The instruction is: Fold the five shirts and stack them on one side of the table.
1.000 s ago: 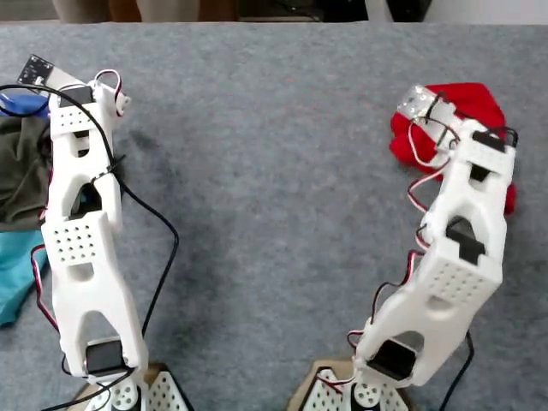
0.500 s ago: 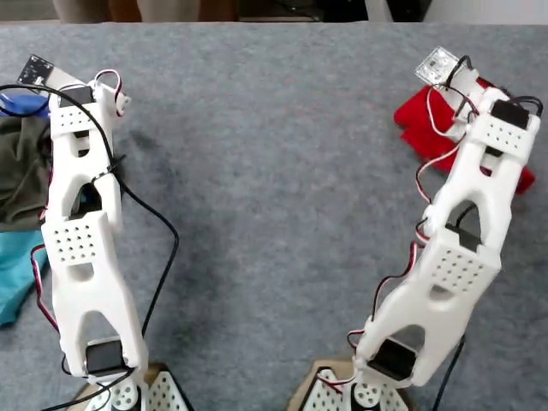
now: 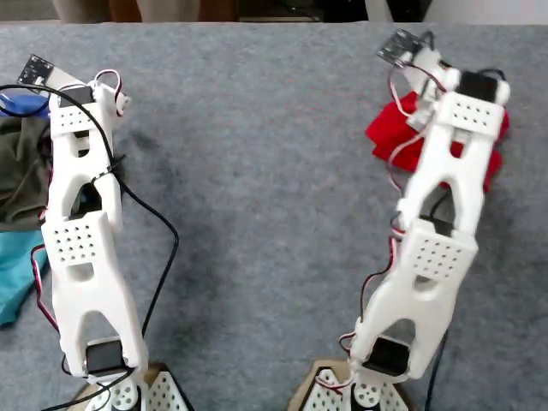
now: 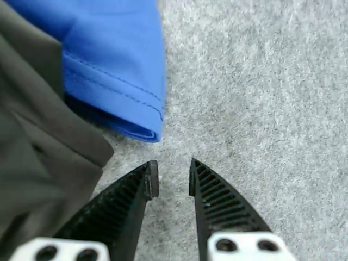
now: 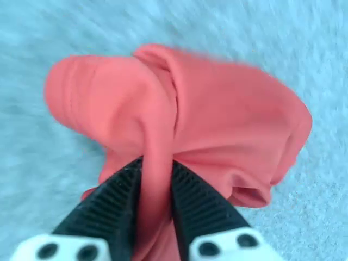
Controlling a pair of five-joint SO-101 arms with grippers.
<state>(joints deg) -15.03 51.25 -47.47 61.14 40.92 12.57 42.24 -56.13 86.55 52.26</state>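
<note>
A red shirt lies bunched at the far right of the grey table, partly hidden under my right arm. My right gripper is shut on a fold of the red shirt. At the far left a blue shirt lies on a dark olive shirt, with a teal shirt nearer the front. My left gripper hovers over bare table just beside the blue shirt's folded edge and the olive shirt, slightly open with nothing between its fingers.
The grey felt table stretches wide and bare between the two arms. A black cable loops off the left arm over the table. The table's far edge runs along the top.
My right gripper has swung leftward and farther back, dragging the red shirt with it. The left arm has stayed still.
</note>
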